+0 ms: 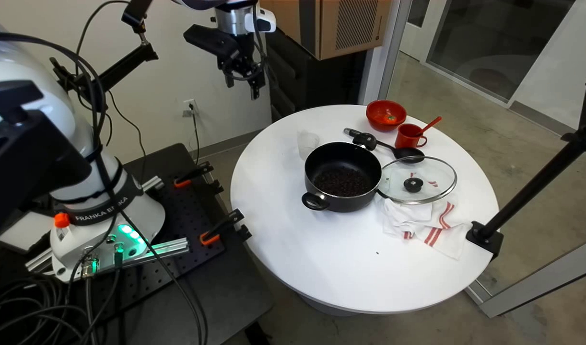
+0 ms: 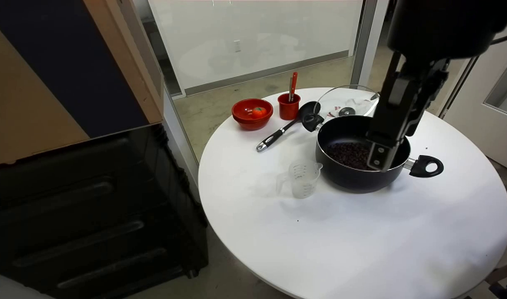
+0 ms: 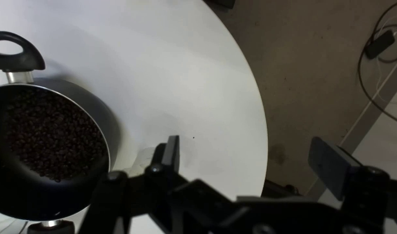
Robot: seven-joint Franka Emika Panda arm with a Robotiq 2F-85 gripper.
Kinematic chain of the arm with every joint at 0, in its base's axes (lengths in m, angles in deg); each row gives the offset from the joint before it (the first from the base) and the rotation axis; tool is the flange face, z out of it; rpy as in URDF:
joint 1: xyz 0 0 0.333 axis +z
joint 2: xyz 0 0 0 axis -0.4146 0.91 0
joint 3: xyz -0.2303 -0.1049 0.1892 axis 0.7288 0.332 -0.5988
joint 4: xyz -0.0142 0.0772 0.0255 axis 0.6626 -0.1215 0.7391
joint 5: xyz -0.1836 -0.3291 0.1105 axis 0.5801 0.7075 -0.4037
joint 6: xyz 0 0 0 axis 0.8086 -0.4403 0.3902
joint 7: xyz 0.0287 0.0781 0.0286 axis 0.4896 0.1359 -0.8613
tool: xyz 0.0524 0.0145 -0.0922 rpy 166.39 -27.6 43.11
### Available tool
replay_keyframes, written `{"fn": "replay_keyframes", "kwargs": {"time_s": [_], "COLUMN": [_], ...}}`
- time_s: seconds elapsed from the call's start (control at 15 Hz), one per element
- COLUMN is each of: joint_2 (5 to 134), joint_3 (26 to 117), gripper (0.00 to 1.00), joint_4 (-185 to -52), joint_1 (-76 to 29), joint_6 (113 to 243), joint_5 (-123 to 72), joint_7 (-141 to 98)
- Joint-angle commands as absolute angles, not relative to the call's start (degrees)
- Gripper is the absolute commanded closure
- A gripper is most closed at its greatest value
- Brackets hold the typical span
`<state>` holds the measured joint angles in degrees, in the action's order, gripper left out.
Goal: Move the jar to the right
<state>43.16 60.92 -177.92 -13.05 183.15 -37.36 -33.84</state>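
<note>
- Wrist view: the gripper (image 3: 245,139) has its fingers spread wide with nothing between them, presumably to leave room for a grasp.
- The jar (image 2: 305,179) stands upright on the table (image 2: 320,245), just beside the pot (image 2: 344,179); whether they touch cannot be told.
- Its spout points toward the pot and its handle away, which may suit pouring and leaves the handle reachable.
- In an exterior view the gripper hangs higher than the table, well apart from the jar, so the move seems not yet begun.
- The pot sits to the jar's right in both exterior views; if that right is meant, a lift or detour would likely be needed.
- The lid (image 1: 413,185) lies over the towel (image 1: 432,225), perhaps to spare the table, leaving the beans (image 3: 55,133) uncovered.
</note>
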Motion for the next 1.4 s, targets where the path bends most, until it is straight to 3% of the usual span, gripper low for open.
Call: {"fn": "replay_keyframes", "kwargs": {"time_s": [0.0,0.53,0.87,1.33], "joint_2": [43.59,48.18,49.42,50.52], "joint_3": [60.29,57.46,59.88,62.58], "gripper": [0.00,0.00,0.00,0.00], "joint_4": [-175.54,-167.34,-166.67,-164.53], "joint_1": [-12.48,-13.35,-12.85,-15.84], "joint_6": [175.87,167.48,169.24,158.43], "joint_5": [-34.72,-18.40,-33.32,-34.70], "joint_7": [-40.46,-39.39,-59.39,-85.03]}}
